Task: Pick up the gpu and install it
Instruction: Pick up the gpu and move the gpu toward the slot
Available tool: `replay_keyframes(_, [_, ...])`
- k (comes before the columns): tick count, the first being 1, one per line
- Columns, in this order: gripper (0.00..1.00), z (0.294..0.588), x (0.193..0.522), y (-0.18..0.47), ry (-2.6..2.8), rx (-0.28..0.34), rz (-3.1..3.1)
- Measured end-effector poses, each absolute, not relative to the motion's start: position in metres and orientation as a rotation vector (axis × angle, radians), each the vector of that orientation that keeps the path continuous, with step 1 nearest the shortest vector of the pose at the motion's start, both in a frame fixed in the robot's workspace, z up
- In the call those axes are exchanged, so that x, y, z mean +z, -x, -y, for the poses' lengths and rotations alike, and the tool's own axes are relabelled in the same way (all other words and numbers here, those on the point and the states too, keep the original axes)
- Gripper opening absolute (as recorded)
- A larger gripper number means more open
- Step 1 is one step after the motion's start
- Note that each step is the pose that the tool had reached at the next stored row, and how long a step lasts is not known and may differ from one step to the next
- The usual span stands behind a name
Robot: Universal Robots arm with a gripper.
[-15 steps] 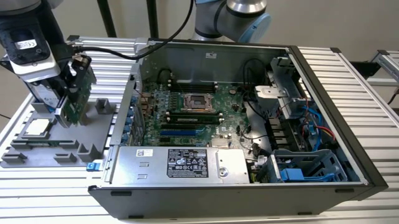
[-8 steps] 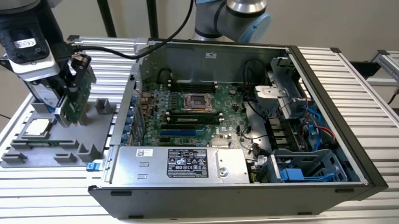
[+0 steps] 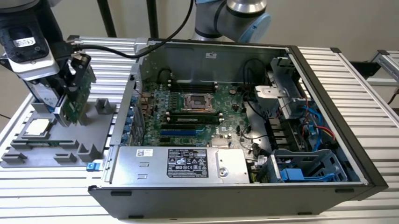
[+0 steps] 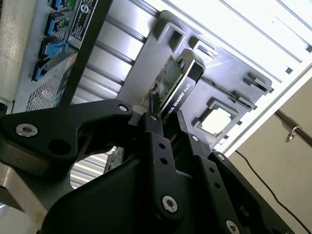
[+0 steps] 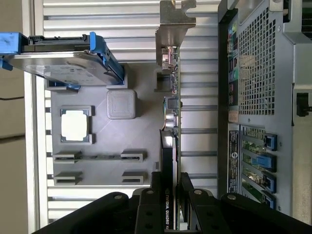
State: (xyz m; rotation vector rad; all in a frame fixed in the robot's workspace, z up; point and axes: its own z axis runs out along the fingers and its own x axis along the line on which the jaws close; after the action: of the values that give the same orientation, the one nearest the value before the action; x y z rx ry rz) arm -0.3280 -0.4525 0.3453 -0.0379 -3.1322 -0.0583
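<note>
My gripper is shut on the gpu, a green circuit card held upright on edge over the grey parts tray at the exterior view's left. Whether the card's lower edge still touches the tray I cannot tell. In the first wrist view the gpu is edge-on, its silver bracket at the far end, and the gripper clamps its black shroud. In the second wrist view the black fingers pinch the gpu from both faces.
The open computer case lies to the exterior view's right, with the motherboard and a blue slot exposed. A silver power supply sits along its near side. On the tray rest a square processor chip and a hard drive with blue clips.
</note>
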Motion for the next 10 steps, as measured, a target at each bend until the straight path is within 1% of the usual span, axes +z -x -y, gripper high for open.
replay_keyframes(10, [0.00, 0.4525, 0.3470, 0.3280, 0.039, -0.058, 3.132])
